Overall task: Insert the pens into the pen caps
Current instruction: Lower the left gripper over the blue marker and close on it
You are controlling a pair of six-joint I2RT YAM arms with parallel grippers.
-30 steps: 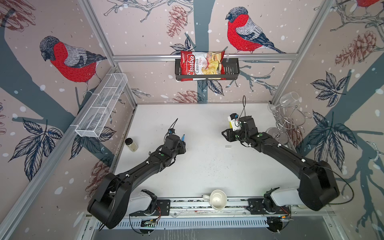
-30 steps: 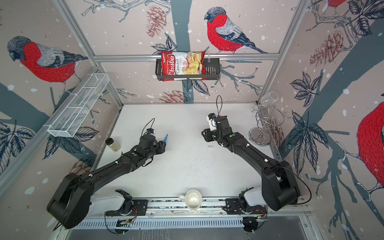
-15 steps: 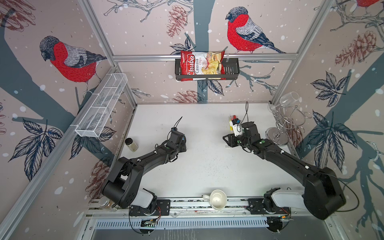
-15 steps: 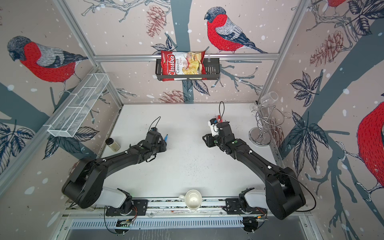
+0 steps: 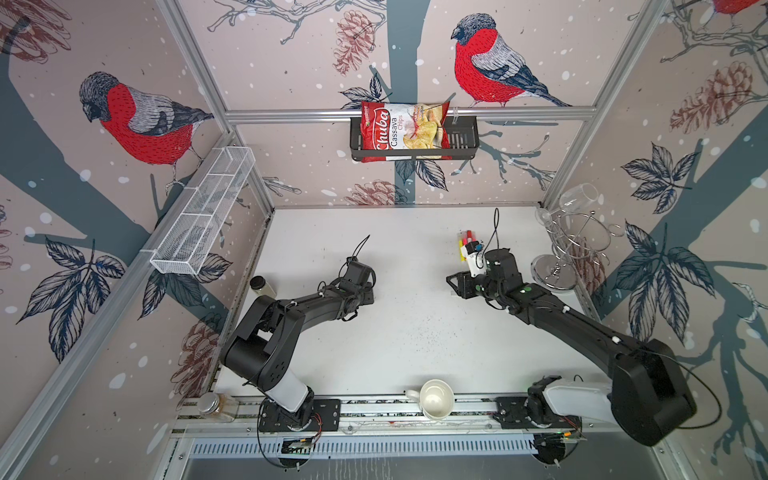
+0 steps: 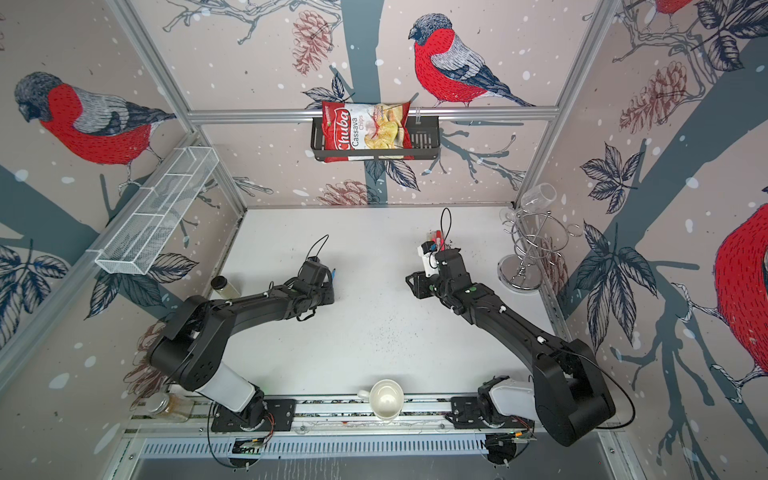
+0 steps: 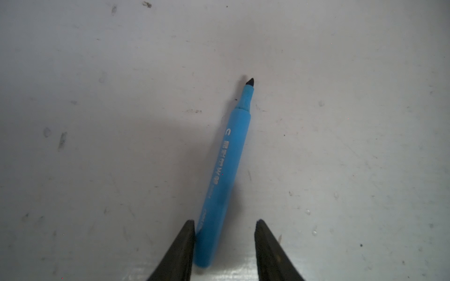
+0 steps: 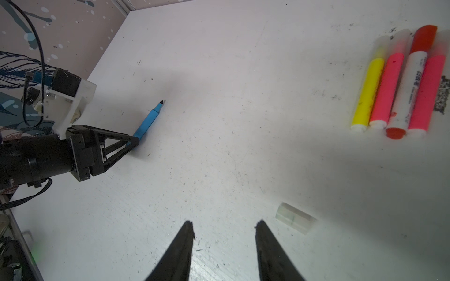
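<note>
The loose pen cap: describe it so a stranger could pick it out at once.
On the white table, start at the row of four capped pens, then look toward the right gripper. The pen cap lies alone beside its fingertips: a short translucent whitish tube, empty, far shorter than any pen.

Both top views are bright and even under diffuse overhead light, with faint soft shadows under the arms (image 5: 316,307) on the white table (image 5: 415,345), a strong wide-angle bend in the frame posts (image 5: 193,62) toward the edges, and focus sharp enough throughout. The left wrist view is dimmer and greyish; a broad soft shadow lies beside the blue pen (image 7: 226,155), its near end and the dark fingers (image 7: 179,255) are out of focus, and a pale glare streak sits at the table's near edge. The right wrist view is brighter, with a big soft shadow over the side with the clear cap (image 8: 295,218), which looks slightly smeared, and the same near-edge glare
</note>
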